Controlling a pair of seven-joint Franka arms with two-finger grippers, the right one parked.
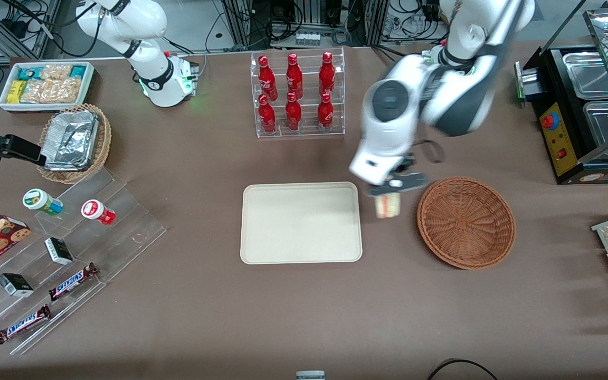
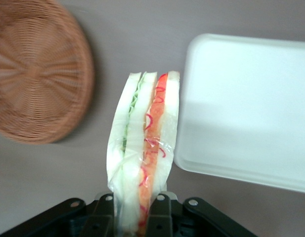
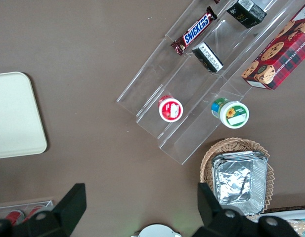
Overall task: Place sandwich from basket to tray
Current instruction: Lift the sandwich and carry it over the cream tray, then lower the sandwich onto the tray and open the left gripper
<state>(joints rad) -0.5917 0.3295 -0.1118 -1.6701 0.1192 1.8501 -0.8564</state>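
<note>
My left gripper (image 1: 388, 191) hangs above the bare table in the gap between the basket (image 1: 466, 222) and the tray (image 1: 301, 222), shut on the sandwich (image 1: 388, 205). The sandwich (image 2: 145, 143) is a wrapped wedge of pale bread with red and orange filling, pinched between the black fingers (image 2: 161, 212) of the gripper (image 2: 132, 217). The reddish-brown wicker basket (image 2: 36, 69) holds nothing that I can see. The cream tray (image 2: 246, 108) is bare, and one of its corners shows in the right wrist view as well, the tray (image 3: 14, 116).
A clear rack of red bottles (image 1: 296, 95) stands farther from the front camera than the tray. A black food warmer (image 1: 583, 105) sits at the working arm's end. A tan basket of foil packets (image 1: 74, 142) and a clear stepped stand with snacks (image 1: 61, 253) lie toward the parked arm's end.
</note>
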